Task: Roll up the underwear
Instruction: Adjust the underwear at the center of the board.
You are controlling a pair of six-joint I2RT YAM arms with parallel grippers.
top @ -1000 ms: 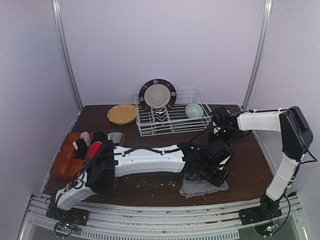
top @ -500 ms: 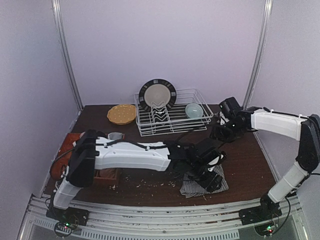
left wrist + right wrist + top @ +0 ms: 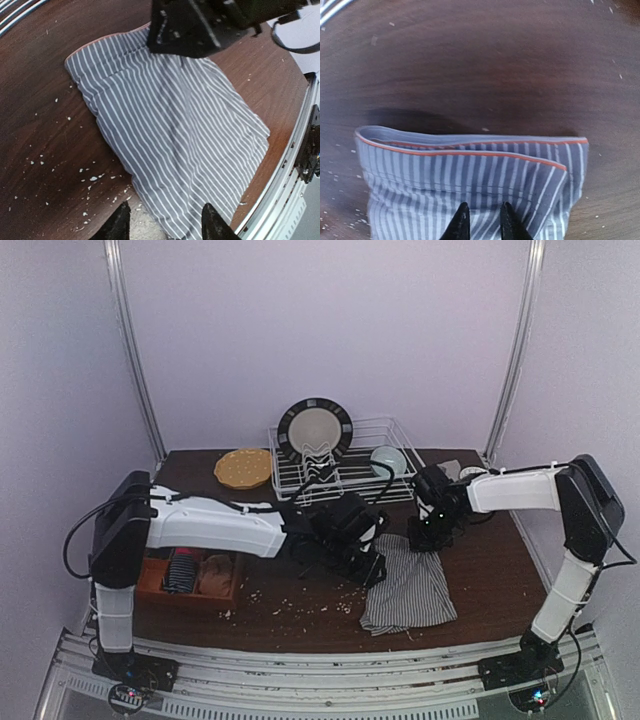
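A dark wooden table (image 3: 500, 580) sat inside a booth with pale walls, seen from above. A pair of striped underwear (image 3: 410, 588), grey-blue with fine white stripes, lay spread out on the table right of centre, toward the near edge. Its far edge was a folded waistband with thin orange piping.

The left arm stretched from the left side across the table. The left gripper (image 3: 165, 227) hovered just beside the cloth's left edge. Its two fingers were spread well apart, with nothing between them but the striped cloth and the table beneath.

The right arm bent in from the right. The right gripper (image 3: 482, 225) sat over the far end of the underwear, close to the waistband. Its fingers were nearly together, with a narrow gap between them. The cloth under them looked creased and raised, with a fold between the fingertips.

Pale crumbs (image 3: 300, 605) were scattered on the wood left of the garment. An orange-brown box (image 3: 150, 585) stood at the left edge of the table. It held small cloth pieces (image 3: 198, 572), one red and dark, one brown.

At the back stood a white wire dish rack (image 3: 345, 490). In it were an upright plate (image 3: 314, 428) with a dark rim and a pale bowl (image 3: 388, 460). A yellow dish (image 3: 243, 468) lay to the left of the rack.
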